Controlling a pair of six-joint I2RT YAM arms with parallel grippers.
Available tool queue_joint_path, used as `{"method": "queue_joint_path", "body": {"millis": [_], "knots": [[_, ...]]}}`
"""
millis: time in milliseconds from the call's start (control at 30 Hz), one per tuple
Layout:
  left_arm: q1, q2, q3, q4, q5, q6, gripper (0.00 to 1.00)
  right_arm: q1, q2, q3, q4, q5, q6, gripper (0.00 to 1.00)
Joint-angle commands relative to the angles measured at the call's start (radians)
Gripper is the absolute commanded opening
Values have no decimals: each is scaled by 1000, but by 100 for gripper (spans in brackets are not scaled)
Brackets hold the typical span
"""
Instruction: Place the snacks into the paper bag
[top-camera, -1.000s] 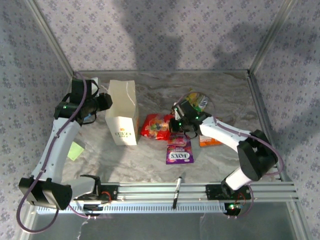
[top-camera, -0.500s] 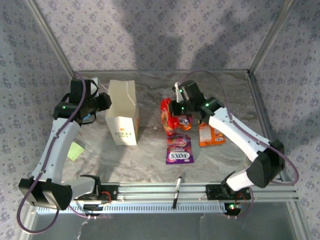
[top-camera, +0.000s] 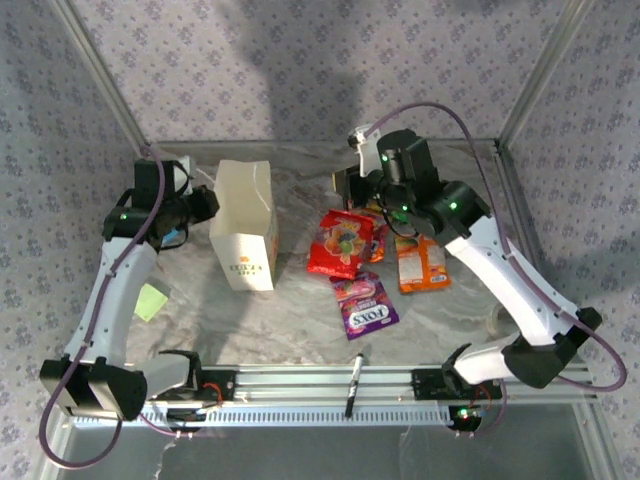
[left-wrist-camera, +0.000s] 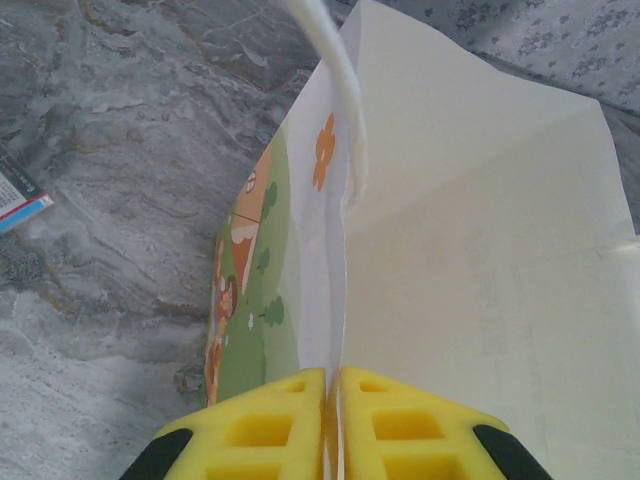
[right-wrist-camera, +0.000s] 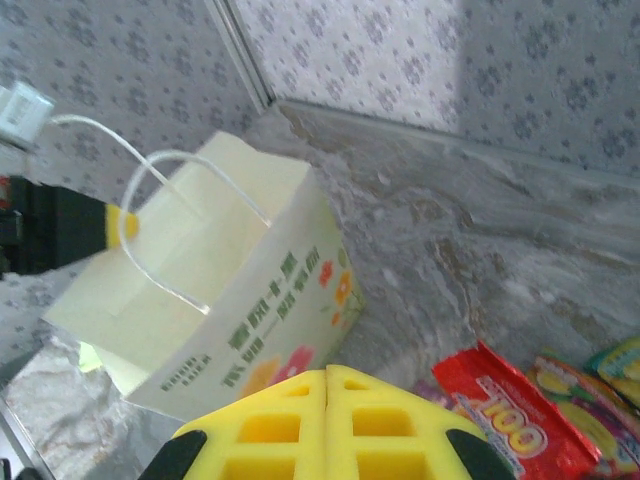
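The paper bag (top-camera: 245, 225) stands upright at the left, mouth open. My left gripper (top-camera: 205, 205) is shut on the bag's left wall; the wrist view shows the yellow fingers (left-wrist-camera: 270, 430) pinching the paper edge (left-wrist-camera: 333, 300). My right gripper (top-camera: 343, 185) hovers raised, right of the bag, shut with nothing between its fingers (right-wrist-camera: 270, 430). Below it the red snack (top-camera: 340, 243) lies on the table, and it also shows as a red packet (right-wrist-camera: 510, 420) in the right wrist view. The purple FOXS packet (top-camera: 367, 308) and an orange packet (top-camera: 420, 265) lie nearby. An orange-pink packet (top-camera: 378, 240) is partly covered.
A white pen with black ends (top-camera: 354, 383) rests on the front rail. A yellow-green note (top-camera: 150, 301) lies at the left under my left arm. Metal frame posts (top-camera: 525, 90) and patterned walls close in the marble table (top-camera: 300, 320) at the sides and back.
My right gripper rose and moved back. The red packet that hung from it half a second ago now lies on the table. The purple packet has turned slightly. The left jaws closed further.
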Motion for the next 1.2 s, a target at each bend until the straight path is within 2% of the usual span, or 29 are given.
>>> {"method": "queue_joint_path", "body": {"millis": [0, 67, 200, 267, 400, 733, 967, 1167], "knots": [[4, -20, -2, 21, 44, -8, 13, -9, 34, -49, -103, 60, 4, 9], [3, -17, -3, 27, 59, -9, 13, -35, 42, -102, -105, 60, 21, 32], [1, -15, 1, 23, 58, -8, 13, -139, 45, -239, -17, -49, 70, 51], [2, -14, 4, 19, 58, -5, 13, -207, 62, -284, 41, -133, 73, 54], [0, -14, 9, 12, 58, -3, 13, -291, 139, -289, 56, -158, 39, 70], [-9, -4, 28, -7, 48, 10, 14, -403, 343, -306, 143, -312, 31, 77], [-15, 0, 39, -24, 34, 23, 14, -409, 431, -298, 177, -344, 28, 78], [-16, 2, 41, -26, 31, 29, 14, -409, 489, -293, 177, -370, 27, 73]]}}
